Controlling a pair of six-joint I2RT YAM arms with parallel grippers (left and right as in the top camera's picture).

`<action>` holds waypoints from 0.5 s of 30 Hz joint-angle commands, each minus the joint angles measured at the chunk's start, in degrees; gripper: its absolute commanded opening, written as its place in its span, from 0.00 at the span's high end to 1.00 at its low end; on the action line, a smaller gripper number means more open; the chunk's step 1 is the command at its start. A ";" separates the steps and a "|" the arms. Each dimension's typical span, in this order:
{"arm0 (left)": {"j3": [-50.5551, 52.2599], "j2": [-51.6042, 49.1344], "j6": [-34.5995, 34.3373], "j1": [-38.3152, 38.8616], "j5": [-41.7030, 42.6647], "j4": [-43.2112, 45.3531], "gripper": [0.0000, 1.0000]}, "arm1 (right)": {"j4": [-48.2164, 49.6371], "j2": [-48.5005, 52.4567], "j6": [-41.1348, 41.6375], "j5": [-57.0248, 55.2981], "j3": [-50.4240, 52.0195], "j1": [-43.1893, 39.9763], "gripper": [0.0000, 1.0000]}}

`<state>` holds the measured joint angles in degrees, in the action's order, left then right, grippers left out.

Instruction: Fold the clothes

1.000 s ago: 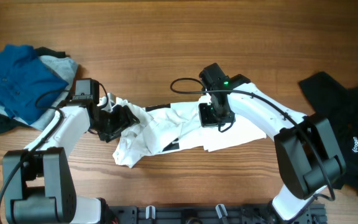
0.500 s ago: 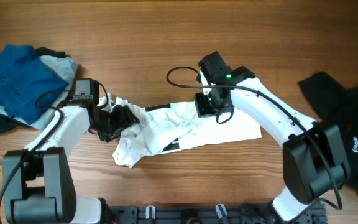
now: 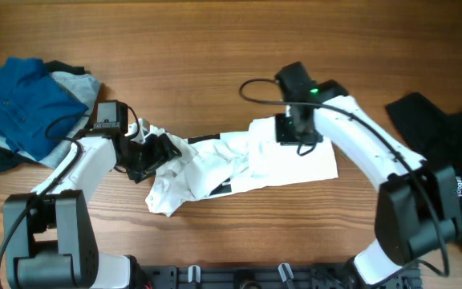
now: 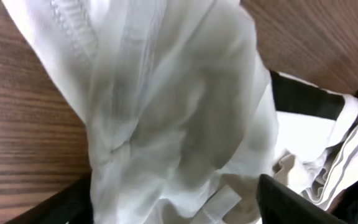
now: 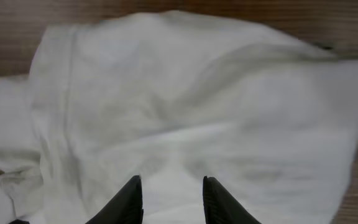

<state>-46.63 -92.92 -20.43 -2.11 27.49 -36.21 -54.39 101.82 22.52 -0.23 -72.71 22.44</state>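
Observation:
The white T-shirt [image 3: 239, 168] lies crumpled mid-table, with black bars [image 3: 219, 190] showing at its front. My left gripper [image 3: 152, 158] sits at the shirt's left end. In the left wrist view its jaws [image 4: 173, 202] stand wide apart, with white fabric [image 4: 166, 112] bunched between them and draped close to the camera. My right gripper [image 3: 295, 132] is at the shirt's upper right edge. In the right wrist view [image 5: 169, 186] its fingers stand a little apart above the white fabric [image 5: 197, 106], which spreads flat ahead.
A pile of dark-blue [image 3: 22, 100], light grey-blue [image 3: 79, 83] and black pieces lies at the far left. A black garment [image 3: 447, 168] lies at the right edge. The right arm's cable [image 3: 255, 88] loops above the shirt.
My right gripper has moved up and then right, and the shirt's right end has been folded in to the left. The left arm has not moved.

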 commanded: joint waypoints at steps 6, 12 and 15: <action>0.68 -4.72 0.70 1.92 -2.45 2.01 0.34 | -3.52 -4.55 -1.40 -2.29 -1.16 -5.27 0.65; -0.02 -3.76 1.33 5.60 -1.81 2.23 0.96 | -3.58 -4.55 -0.83 -4.04 -1.16 -5.29 0.65; -6.75 -2.32 2.45 -0.94 -7.52 -4.48 0.96 | -3.96 -4.55 0.00 -6.40 -1.16 -6.29 0.65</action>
<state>-47.68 -96.82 -19.53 2.15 25.04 -36.91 -57.91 98.28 22.28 -3.64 -72.82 17.06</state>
